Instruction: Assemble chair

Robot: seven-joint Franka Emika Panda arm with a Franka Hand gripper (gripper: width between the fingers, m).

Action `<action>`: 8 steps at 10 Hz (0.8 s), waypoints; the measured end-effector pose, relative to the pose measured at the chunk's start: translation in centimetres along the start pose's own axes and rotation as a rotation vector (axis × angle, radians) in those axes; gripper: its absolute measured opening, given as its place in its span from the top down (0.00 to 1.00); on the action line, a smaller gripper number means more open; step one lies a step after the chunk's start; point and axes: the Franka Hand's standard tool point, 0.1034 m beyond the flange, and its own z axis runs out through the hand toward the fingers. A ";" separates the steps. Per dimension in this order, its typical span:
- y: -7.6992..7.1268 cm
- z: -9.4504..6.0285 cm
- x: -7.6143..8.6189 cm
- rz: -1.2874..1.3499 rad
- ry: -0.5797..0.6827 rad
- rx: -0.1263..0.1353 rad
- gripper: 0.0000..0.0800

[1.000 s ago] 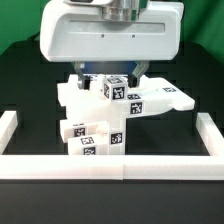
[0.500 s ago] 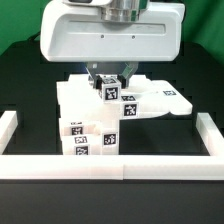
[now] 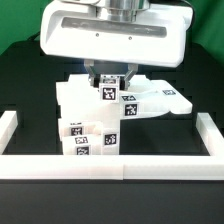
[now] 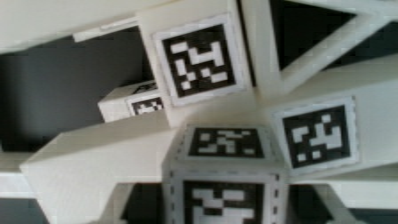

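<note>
The chair is in matte-white tagged parts in the middle of the black table. A flat slab [image 3: 152, 100] lies on the exterior view's right. A stack of tagged blocks [image 3: 90, 140] stands in front of it. My gripper [image 3: 108, 86] hangs over them, shut on a small tagged chair block [image 3: 108, 94] that sits low against the slab. In the wrist view the held block [image 4: 228, 150] sits between my dark fingers [image 4: 146, 200], with my gripper [image 4: 228, 202] closed round it. A tagged slab [image 4: 199, 55] lies just beyond.
A low white border wall [image 3: 110, 166] runs along the front, with side walls at the exterior view's left [image 3: 8, 128] and right [image 3: 212, 128]. The big white arm body [image 3: 110, 35] hides the back of the table.
My gripper with the held block has turned a little. The other chair parts have shifted a little towards the exterior view's left.
</note>
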 end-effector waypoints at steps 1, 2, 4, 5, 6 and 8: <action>0.1 0.0 0.0 0.103 -0.001 0.004 0.65; 0.1 0.0 0.0 0.214 -0.003 0.017 0.65; 0.1 0.0 0.0 0.367 -0.005 0.027 0.65; 0.0 0.0 0.1 0.466 -0.005 0.035 0.65; 0.0 0.0 0.1 0.527 -0.002 0.037 0.64; -0.1 0.0 0.1 0.652 -0.005 0.037 0.64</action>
